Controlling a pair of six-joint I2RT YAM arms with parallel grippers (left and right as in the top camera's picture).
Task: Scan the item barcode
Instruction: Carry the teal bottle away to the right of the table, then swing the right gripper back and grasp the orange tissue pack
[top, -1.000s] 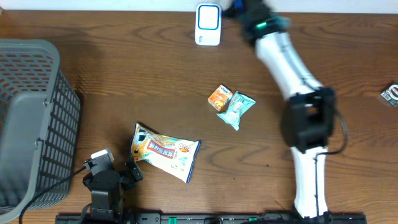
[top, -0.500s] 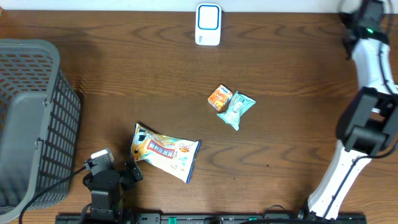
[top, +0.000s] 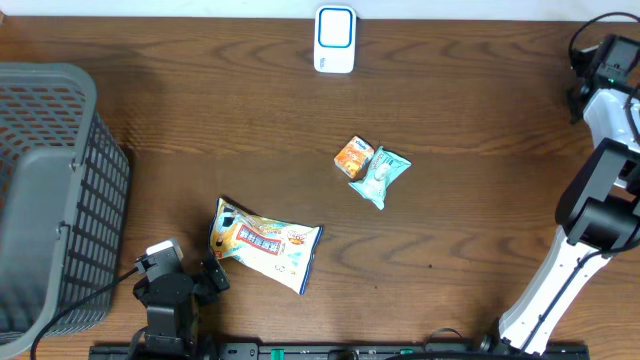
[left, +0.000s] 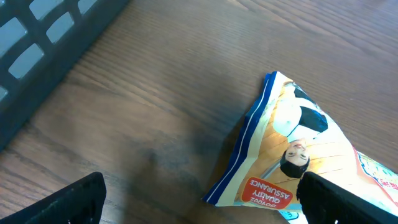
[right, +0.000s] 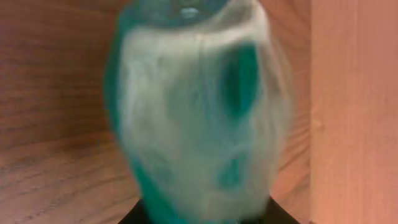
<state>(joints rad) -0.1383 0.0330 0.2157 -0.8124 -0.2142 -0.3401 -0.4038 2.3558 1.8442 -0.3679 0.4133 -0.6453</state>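
Now: item (right: 199, 112) gripped in the right hand (right: 202, 218).
Nearest, the left hand (left: 208, 208) gapes wide, empty, beside the snack bag (left: 298, 162); at the far right edge of the table (top: 200, 130) the right hand pinches the blurred white-and-teal item, its long axis pointing out from the grip.

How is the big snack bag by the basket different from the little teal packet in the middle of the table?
The snack bag is much larger than the teal packet. The bag is mostly yellow and orange with a blue edge, while the packet is pale teal. The bag lies alone, but the packet lies right against a small orange box. Both lie flat on the wooden table, unheld.
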